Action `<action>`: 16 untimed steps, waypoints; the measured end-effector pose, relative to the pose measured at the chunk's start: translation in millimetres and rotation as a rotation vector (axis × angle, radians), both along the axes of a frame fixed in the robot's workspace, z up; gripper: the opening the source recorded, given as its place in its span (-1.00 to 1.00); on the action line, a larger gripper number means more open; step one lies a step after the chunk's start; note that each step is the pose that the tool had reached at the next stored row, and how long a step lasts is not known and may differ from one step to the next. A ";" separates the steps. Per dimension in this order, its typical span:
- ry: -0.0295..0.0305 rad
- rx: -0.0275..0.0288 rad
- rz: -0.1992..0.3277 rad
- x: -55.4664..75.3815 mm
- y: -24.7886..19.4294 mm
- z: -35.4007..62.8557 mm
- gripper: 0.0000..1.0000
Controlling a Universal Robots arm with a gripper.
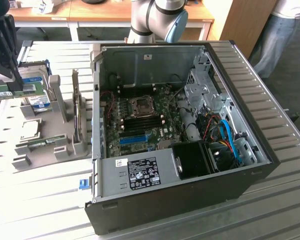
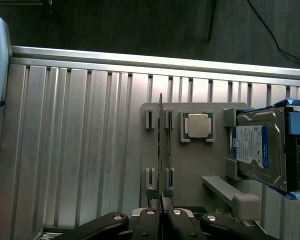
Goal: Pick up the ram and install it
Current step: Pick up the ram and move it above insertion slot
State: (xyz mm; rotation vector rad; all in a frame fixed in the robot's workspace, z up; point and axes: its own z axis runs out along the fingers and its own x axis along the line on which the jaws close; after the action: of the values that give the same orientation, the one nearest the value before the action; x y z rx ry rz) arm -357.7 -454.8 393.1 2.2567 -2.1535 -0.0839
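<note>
The ram [image 2: 160, 145] is a very thin green board, seen on its edge, straight like a blade. The black end effector [image 2: 161, 199] is clamped near the middle of it, with the fingers tight on both flat faces. The ram is held in the air above the matte gray tray [image 2: 190, 165] on the ribbed metal table [image 2: 75, 150], well apart from the open case [image 1: 190, 200].

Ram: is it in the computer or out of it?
Out. The ram is held in the air above the grey holder, with the hand shut near its middle, apart from the open case.
</note>
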 end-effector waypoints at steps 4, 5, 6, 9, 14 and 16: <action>0.0002 -0.0001 -0.004 0.0 0.0 0.1 -0.76; 0.0002 -0.0001 -0.005 0.0 0.0 0.1 -0.76; 0.0001 -0.0001 -0.007 0.0 0.0 0.1 -0.76; 0.0002 -0.0002 -0.009 0.2 0.0 0.2 -0.76; 0.0001 -0.0006 -0.015 0.3 0.0 0.3 -0.76; 0.0002 -0.0006 -0.016 0.3 0.0 0.3 -0.76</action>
State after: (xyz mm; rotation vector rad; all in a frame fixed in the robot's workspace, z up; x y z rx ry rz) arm -357.4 -454.8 393.5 2.2398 -2.1709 -0.0837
